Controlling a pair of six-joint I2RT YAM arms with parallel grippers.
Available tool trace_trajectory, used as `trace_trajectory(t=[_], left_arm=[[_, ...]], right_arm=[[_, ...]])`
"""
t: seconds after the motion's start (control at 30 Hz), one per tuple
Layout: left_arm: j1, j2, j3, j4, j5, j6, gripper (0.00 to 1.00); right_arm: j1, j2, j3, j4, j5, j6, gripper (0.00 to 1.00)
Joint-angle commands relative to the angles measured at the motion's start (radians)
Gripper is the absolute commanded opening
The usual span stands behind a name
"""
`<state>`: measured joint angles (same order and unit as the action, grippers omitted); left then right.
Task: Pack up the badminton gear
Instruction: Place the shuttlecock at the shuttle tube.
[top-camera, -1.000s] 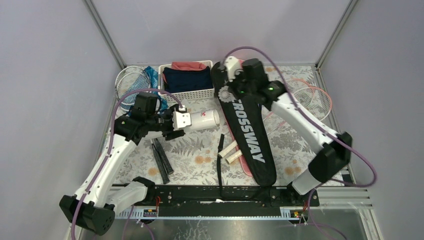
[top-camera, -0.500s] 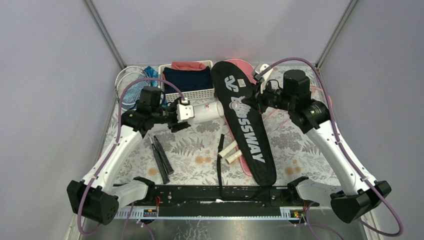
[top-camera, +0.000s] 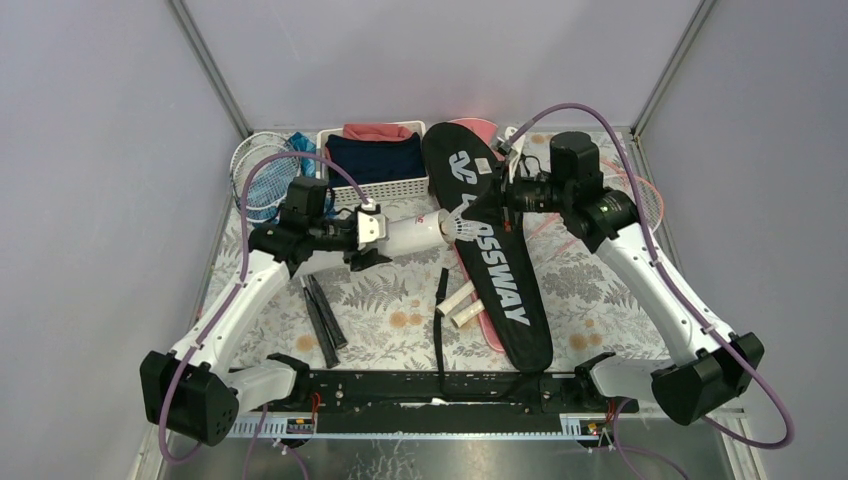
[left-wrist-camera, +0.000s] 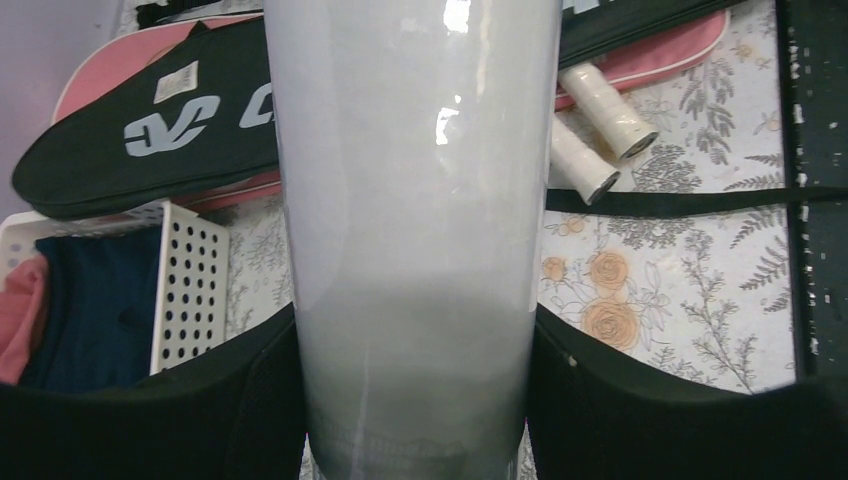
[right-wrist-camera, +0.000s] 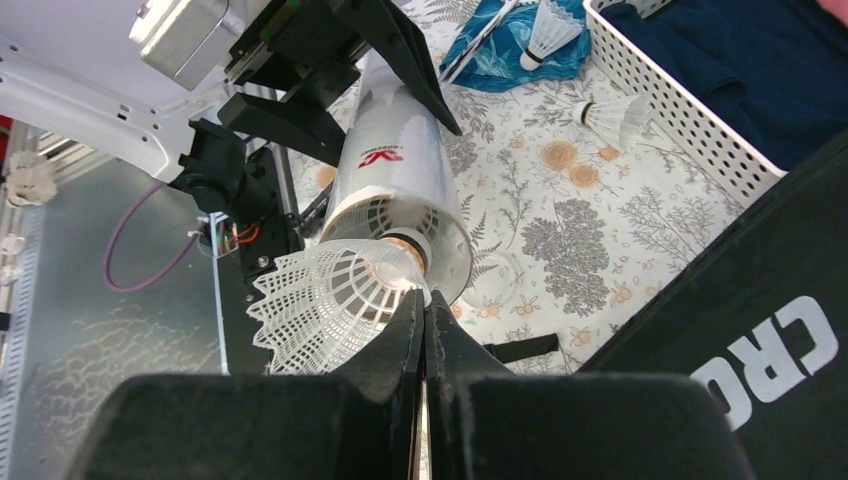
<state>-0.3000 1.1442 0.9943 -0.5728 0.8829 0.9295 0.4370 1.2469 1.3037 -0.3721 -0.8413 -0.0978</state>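
A shuttlecock (right-wrist-camera: 335, 300) at the mouth of the tube (top-camera: 420, 234)
Nearest lies the black CROSSWAY bag (top-camera: 505, 285); beyond it the left gripper (top-camera: 383, 240) grasps the tube (held tilted, open end raised), and the right gripper (right-wrist-camera: 421, 312), clenched, seems to pinch the shuttlecock's skirt.

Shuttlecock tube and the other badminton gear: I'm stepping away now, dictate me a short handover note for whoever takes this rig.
Left gripper: shut on the shuttlecock tube, held above the table, open end to the right.
Right gripper: shut on a shuttlecock, cork at the tube's mouth.
Black bag lies over the pink bag mid-table; rackets at rear left, more at rear right.
Done: not clear how many shuttlecocks are in the tube.
Left: seat this shuttlecock, collect the loose shuttlecocks, bag rackets and tube.
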Motion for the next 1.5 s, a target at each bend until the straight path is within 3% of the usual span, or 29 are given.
trace_trajectory(t=[0.0, 0.2, 0.4, 0.53, 0.7, 0.8, 1.2, 1.47], left_arm=[[0.004, -0.01, -0.018, 0.07, 0.097, -0.008, 0.54], [0.004, -0.01, -0.032, 0.134, 0.169, -0.11, 0.54], [-0.001, 0.014, -0.032, 0.193, 0.198, -0.191, 0.53], [-0.011, 0.028, -0.026, 0.2, 0.175, -0.199, 0.53], [-0.016, 0.031, -0.021, 0.202, 0.175, -0.199, 0.53], [-0.017, 0.027, -0.022, 0.202, 0.174, -0.196, 0.53], [-0.017, 0.019, -0.023, 0.191, 0.157, -0.166, 0.53], [-0.028, 0.033, -0.01, 0.167, 0.157, -0.147, 0.53]], right_arm=[[-0.004, 0.029, 0.014, 0.08, -0.066, 0.059, 0.0], [-0.004, 0.05, -0.005, 0.117, -0.059, 0.065, 0.0], [0.006, 0.06, -0.03, 0.131, -0.057, 0.066, 0.09], [0.027, 0.054, -0.031, 0.117, -0.034, 0.043, 0.2], [0.046, 0.052, -0.03, 0.075, 0.012, -0.007, 0.46], [0.045, 0.051, -0.028, 0.062, 0.032, -0.025, 0.56], [0.046, 0.059, -0.003, -0.021, 0.086, -0.102, 0.83], [0.049, 0.097, 0.006, -0.049, 0.035, -0.116, 0.95]])
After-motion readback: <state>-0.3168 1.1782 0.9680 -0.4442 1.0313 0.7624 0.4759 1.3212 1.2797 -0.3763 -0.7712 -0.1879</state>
